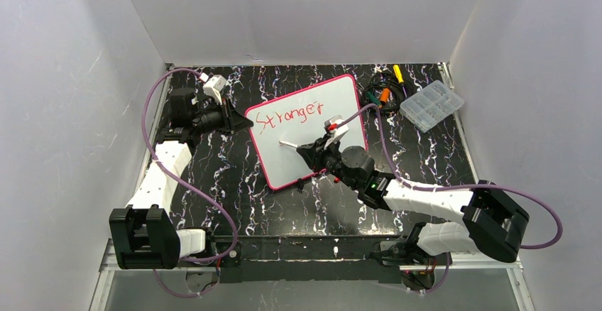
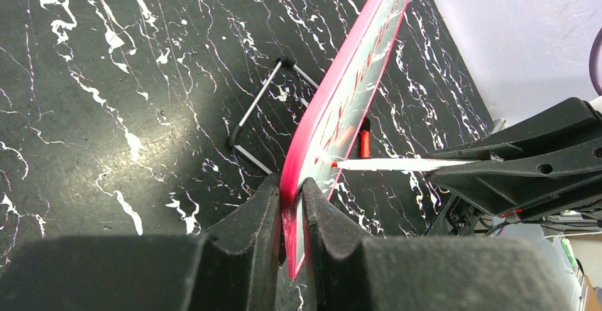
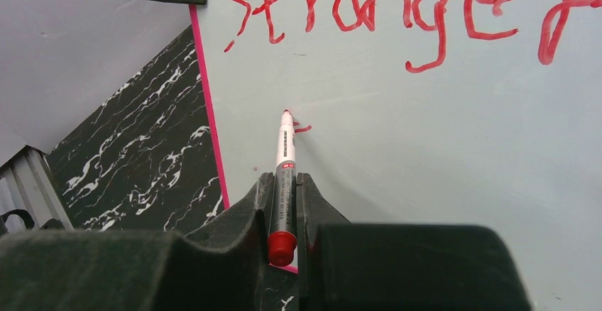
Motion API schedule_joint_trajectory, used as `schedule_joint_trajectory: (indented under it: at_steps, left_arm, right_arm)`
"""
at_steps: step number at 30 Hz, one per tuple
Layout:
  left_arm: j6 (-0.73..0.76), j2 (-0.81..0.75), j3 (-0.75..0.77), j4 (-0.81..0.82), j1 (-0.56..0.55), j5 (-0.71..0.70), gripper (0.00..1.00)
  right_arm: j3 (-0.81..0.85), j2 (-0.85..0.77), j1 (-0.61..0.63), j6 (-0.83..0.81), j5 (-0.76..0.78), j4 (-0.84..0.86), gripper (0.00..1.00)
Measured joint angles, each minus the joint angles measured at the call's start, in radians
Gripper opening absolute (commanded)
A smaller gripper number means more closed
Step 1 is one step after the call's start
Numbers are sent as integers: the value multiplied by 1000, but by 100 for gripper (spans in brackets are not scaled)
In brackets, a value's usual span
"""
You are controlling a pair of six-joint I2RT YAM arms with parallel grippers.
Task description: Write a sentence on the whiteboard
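Red marker (image 3: 285, 156) clamped in right end effector (image 3: 286, 181) touches whiteboard (image 3: 440, 169) below sentence (image 3: 397, 13)

Whiteboard (image 1: 280, 163): white, pink-red border, rounded corners, stands tilted on the bench (image 1: 234, 190), mid-rear. Sentence (image 1: 289, 114): red handwriting, only "Stranger" slanting along the top, small red mark below.

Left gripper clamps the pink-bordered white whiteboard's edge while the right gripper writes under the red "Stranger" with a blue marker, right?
No: the white-barrelled marker has a red tip and cap, per the right wrist view. The left gripper does clamp the whiteboard by its edge; the right gripper writes under "Stranger".
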Motion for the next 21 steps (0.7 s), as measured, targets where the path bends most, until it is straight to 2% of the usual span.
schedule_joint_trajectory:
  at_steps: [21]
  left_arm:
    - [0, 0, 0, 0, 0, 0, 0]
  right_arm:
    - [-78, -48, 26, 70, 14, -60, 1]
